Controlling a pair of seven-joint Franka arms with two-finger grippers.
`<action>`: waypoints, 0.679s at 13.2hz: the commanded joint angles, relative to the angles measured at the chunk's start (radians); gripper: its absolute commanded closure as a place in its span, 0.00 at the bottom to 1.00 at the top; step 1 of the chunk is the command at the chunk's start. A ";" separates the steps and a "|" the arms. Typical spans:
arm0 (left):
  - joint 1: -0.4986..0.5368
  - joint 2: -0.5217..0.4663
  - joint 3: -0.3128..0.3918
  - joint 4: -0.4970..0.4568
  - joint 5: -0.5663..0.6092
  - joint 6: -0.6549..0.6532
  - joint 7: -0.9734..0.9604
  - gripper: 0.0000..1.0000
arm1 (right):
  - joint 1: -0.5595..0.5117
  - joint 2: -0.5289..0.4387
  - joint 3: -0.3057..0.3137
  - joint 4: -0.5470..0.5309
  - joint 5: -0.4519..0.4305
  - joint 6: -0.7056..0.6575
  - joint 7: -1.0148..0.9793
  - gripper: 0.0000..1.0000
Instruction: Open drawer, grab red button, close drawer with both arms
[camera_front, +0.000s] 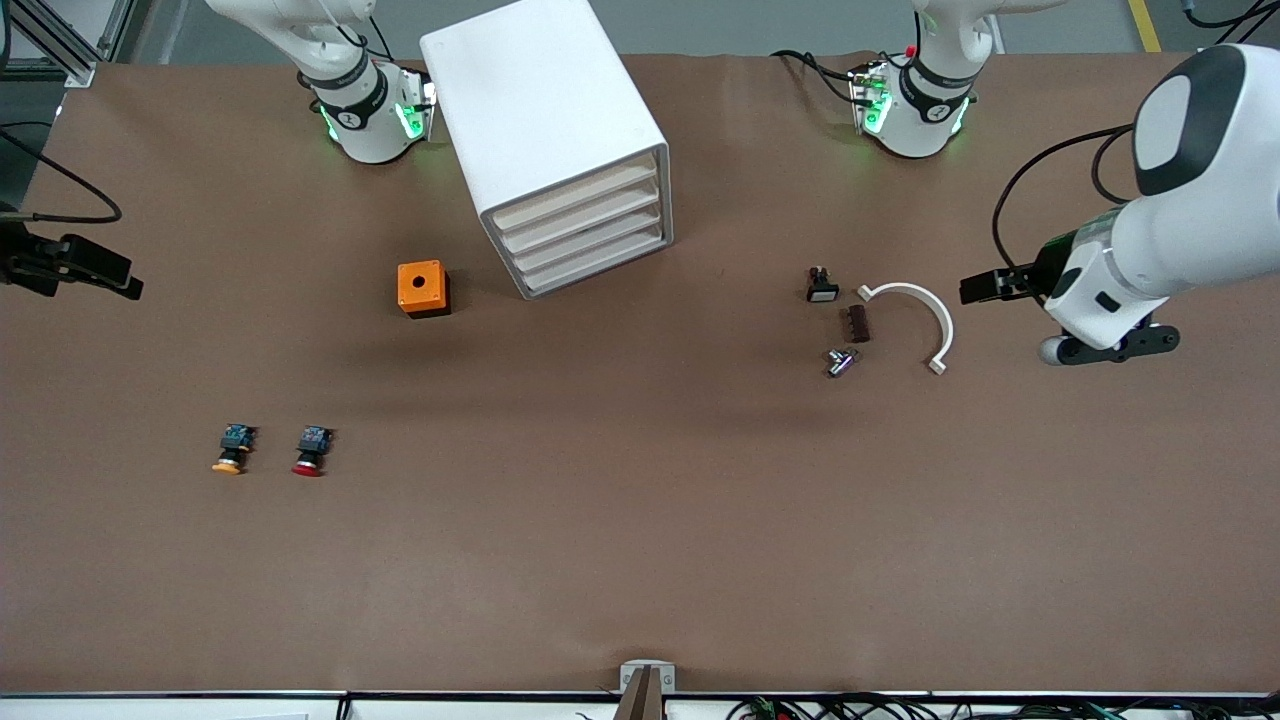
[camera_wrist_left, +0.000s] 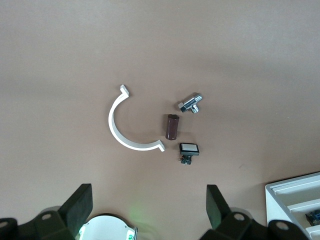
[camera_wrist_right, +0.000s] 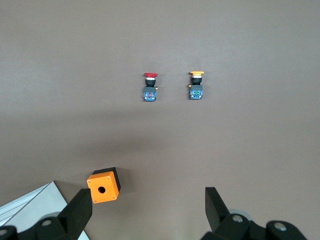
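Note:
The white cabinet (camera_front: 545, 120) stands on the table between the arms' bases. Its four beige-fronted drawers (camera_front: 585, 235) all sit pushed in. Its corner shows in the left wrist view (camera_wrist_left: 295, 197). The red-capped button (camera_front: 311, 451) lies on the table toward the right arm's end, nearer the front camera, and shows in the right wrist view (camera_wrist_right: 150, 86). My right gripper (camera_front: 125, 286) (camera_wrist_right: 148, 200) is open and empty, high over the table's right-arm end. My left gripper (camera_front: 975, 289) (camera_wrist_left: 148, 197) is open and empty, high over the left-arm end.
An orange-yellow-capped button (camera_front: 233, 449) (camera_wrist_right: 196, 85) lies beside the red one. An orange cube with a hole (camera_front: 423, 289) (camera_wrist_right: 103, 185) sits by the cabinet. A white curved bracket (camera_front: 935, 310) (camera_wrist_left: 116, 125), brown cylinder (camera_front: 858, 323), metal fitting (camera_front: 840, 361) and small switch (camera_front: 822, 287) lie under the left gripper.

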 joint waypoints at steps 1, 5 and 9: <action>0.006 0.016 -0.005 0.022 0.021 -0.027 0.014 0.00 | -0.015 -0.003 0.013 0.012 0.004 -0.026 -0.013 0.00; 0.054 0.001 -0.005 0.020 0.093 0.001 0.136 0.00 | -0.025 -0.028 0.011 0.005 0.007 -0.059 -0.008 0.00; 0.120 -0.077 -0.006 -0.064 0.092 0.081 0.222 0.00 | -0.025 -0.060 0.016 -0.002 0.005 -0.079 -0.007 0.00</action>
